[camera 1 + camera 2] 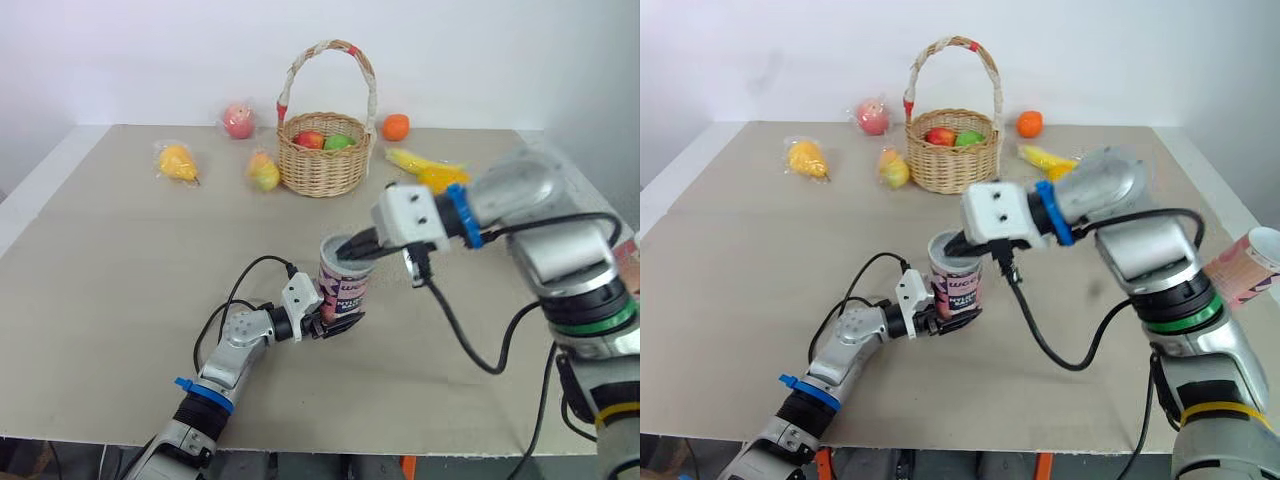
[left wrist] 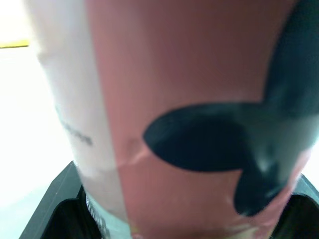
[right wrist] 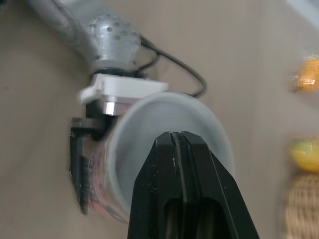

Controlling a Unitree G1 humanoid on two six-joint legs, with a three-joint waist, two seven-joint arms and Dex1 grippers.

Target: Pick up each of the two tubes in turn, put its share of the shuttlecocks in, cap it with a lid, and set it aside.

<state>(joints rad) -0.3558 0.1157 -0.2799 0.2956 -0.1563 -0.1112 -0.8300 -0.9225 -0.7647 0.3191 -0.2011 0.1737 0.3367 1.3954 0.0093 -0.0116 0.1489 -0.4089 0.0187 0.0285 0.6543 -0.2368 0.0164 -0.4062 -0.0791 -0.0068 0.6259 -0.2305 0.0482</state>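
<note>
- The tube (image 1: 344,285) stood in front of the basket (image 1: 322,160), on the robot's side of it and well apart from it, over the bare table (image 1: 120,260).
- The left claw (image 1: 335,322) gripped the tube low on its body, its black fingers clamped on either side of the printed wall.
- The right claw (image 1: 350,247) hung right at the tube's top end with its two fingers pressed together and nothing visible between them.
- In the right wrist view the top showed as a pale round face, which looked like a lid (image 3: 149,129) sitting on the mouth. Whether it was fully seated could not be told.
- The step in hand was most likely the capping. To do it well, the right claw should press straight down along the tube's axis, centred on the round face so the rim seats evenly all the way round.
- The left claw should hold firm and upright against that push, since its low grip gives the top room to tip.
- The tube's long axis ran close to vertical, with the mouth upward toward the right claw and the base toward the table. Whether the base touched the table could not be told.
- A second tube (image 1: 1243,268) showed far to the right of the basket, standing upright with a white lid on its top end.
</note>
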